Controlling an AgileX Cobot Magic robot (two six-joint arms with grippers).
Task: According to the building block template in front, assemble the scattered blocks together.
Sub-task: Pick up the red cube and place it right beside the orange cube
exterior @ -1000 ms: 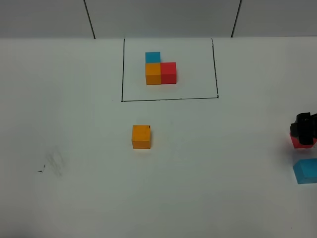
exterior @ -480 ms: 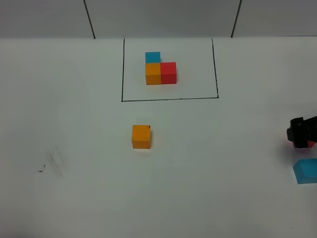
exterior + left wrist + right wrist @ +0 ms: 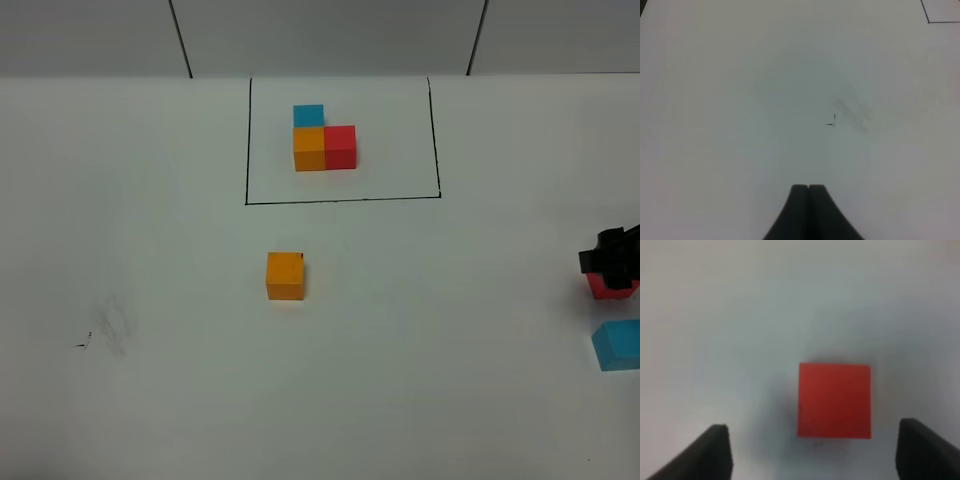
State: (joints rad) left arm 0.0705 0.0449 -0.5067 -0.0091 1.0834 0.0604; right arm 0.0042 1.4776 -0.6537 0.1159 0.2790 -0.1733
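The building block template (image 3: 340,199) is a black outline at the back holding a sky-blue (image 3: 309,114), an orange (image 3: 309,149) and a red cube (image 3: 341,146) in an L. Of the scattered blocks, the orange one (image 3: 285,275) lies mid-table. The red one (image 3: 611,288) and the sky-blue one (image 3: 617,345) lie at the right edge. My right gripper (image 3: 608,258) hovers over the red block (image 3: 834,400), open, with a finger (image 3: 715,452) well clear on each side. My left gripper (image 3: 808,188) is shut on nothing above bare table.
A faint smudge with a small pen mark (image 3: 834,120) lies on the white table (image 3: 150,250) at the left. A corner of the template outline (image 3: 929,21) shows in the left wrist view. Grey wall panels stand behind the table.
The right gripper has shifted slightly over the red block and stays above it. The blocks and the left gripper have not moved.
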